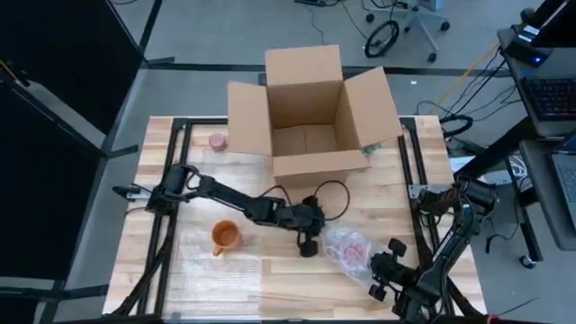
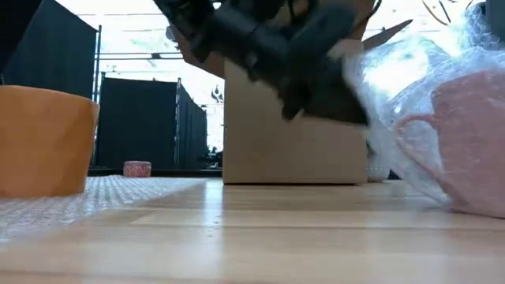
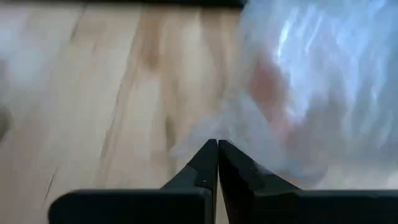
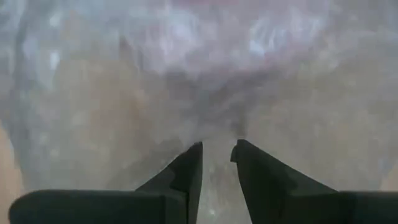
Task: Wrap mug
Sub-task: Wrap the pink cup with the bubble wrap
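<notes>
The pink mug (image 1: 353, 249) lies right of the table's centre, bundled in clear bubble wrap (image 1: 340, 236) whose loose folds spread around it; in the low view the mug's pink body and handle show through the plastic at the right. The left gripper (image 1: 309, 245) sits just beside the bundle on its left side, reached in from the left arm's base at the table's left edge. Its fingers (image 3: 208, 163) are pressed together tip to tip with no visible gap, and the tips meet at the fringe of the wrap; whether a fold of plastic is pinched between them cannot be told. The right gripper (image 1: 382, 273) stands near the bundle on its front right side, pointed toward it. Its fingers (image 4: 189, 165) are parted by a narrow gap, hold nothing, and face the wrap at close range. An orange mug (image 1: 225, 238) stands upright, unwrapped, left of the left gripper, resting on a flat sheet of bubble wrap (image 1: 211, 270) that covers the front left part of the wooden table (image 1: 378, 189). Behind both mugs, at the table's far middle, an open cardboard box (image 1: 310, 117) stands with its flaps spread outward. A small pink roll (image 1: 218, 141) lies to the left of the box, near the far edge, well apart from the mugs.
</notes>
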Robot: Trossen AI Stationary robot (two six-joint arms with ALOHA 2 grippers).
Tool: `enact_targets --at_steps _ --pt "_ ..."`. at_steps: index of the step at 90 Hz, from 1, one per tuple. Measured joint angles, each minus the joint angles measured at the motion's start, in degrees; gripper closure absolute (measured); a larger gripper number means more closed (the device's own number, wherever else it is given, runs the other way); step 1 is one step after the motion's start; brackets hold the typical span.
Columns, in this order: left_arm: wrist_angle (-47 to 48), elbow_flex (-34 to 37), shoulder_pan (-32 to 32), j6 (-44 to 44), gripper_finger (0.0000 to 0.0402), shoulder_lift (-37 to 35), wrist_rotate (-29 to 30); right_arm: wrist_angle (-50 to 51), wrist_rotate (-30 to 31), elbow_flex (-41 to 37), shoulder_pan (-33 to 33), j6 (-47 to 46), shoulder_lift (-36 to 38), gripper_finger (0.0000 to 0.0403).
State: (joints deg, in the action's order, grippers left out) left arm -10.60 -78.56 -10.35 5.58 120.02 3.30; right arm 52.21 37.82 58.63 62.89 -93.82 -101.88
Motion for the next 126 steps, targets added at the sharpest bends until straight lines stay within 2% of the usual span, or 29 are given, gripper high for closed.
enact_targets --at_steps 25,33,64,77,83,97,110,115,126 --pt "-1.1 -5.5 -2.7 -3.6 0.0402 0.1 -0.1 -0.1 -0.1 0.0 -1.3 1.3 0.0 0.0321" --pt "-1.0 -7.5 -3.3 -3.7 0.0402 0.2 -2.1 -0.5 -0.2 0.0 -1.7 1.5 0.0 0.0321" --pt "-3.0 -7.7 -4.3 -4.0 0.0402 0.7 -3.4 -4.0 -0.6 0.0 -4.5 6.4 0.0 0.0321" --pt "0.1 -9.4 -3.5 -3.3 0.0402 0.8 -3.1 -4.0 -0.6 0.0 -4.9 6.6 0.0 0.0321" --pt "4.4 -10.5 -3.1 -3.4 0.0402 0.6 -1.1 -4.0 -0.7 0.0 -4.9 6.5 0.0 0.0321" --pt "20.9 -13.6 -3.1 -3.1 0.0402 -2.2 3.6 -3.8 -1.7 0.0 -4.6 6.0 0.0 0.0321" --pt "36.8 -13.9 -4.7 2.3 0.0402 -7.9 12.0 -3.7 -1.8 0.0 -4.6 6.2 0.0 0.0321" --pt "42.4 -13.0 -5.1 5.0 0.0402 -8.7 12.1 -3.6 -1.8 0.0 -4.6 6.2 0.1 0.0321" --pt "48.0 -10.7 -5.2 9.3 0.0401 -9.1 11.2 -3.6 -1.8 0.0 -4.3 6.3 0.1 0.0321"
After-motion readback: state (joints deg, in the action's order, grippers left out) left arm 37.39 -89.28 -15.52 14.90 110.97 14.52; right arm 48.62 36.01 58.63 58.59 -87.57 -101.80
